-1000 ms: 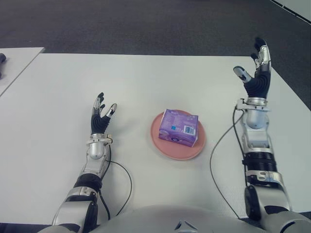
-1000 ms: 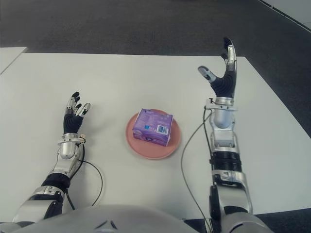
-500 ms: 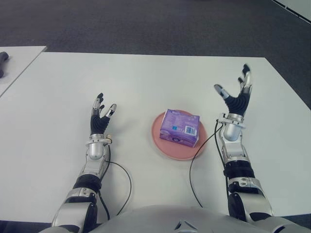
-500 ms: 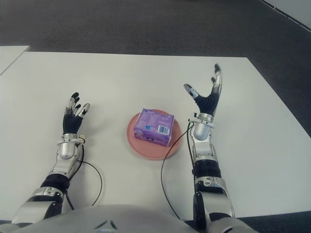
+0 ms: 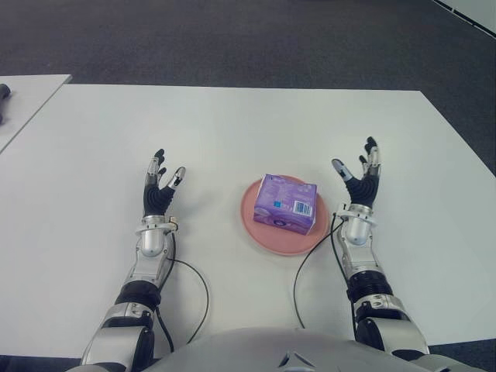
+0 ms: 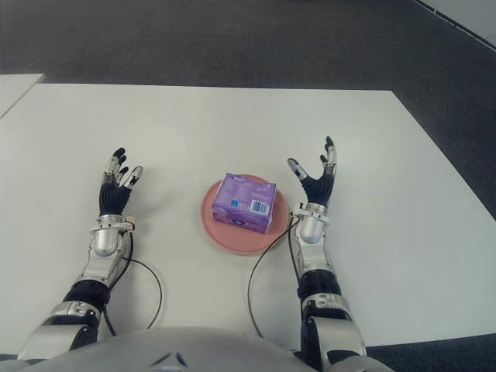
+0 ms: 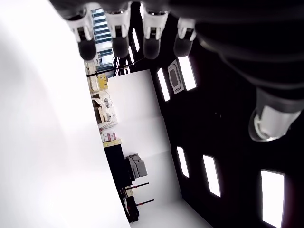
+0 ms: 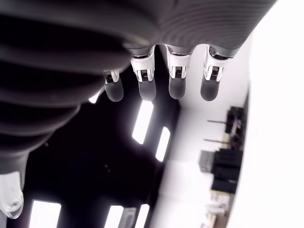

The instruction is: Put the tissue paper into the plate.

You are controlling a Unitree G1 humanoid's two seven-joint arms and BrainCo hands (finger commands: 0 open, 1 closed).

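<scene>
A purple tissue pack (image 5: 287, 203) is seen lying in the pink plate (image 5: 256, 225), near the middle of the white table (image 5: 232, 132). The right hand (image 5: 358, 183) is held just to the right of the plate, palm facing inward, fingers spread and nothing gripped. The left hand (image 5: 160, 190) is shown well to the left of the plate, fingers likewise extended and empty. A black cable (image 5: 198, 288) is laid beside the left forearm

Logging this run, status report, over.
Both hands open, empty: left hand left of the plate, right hand right of it. Purple tissue pack sits in the plate. Nothing in the way.
</scene>
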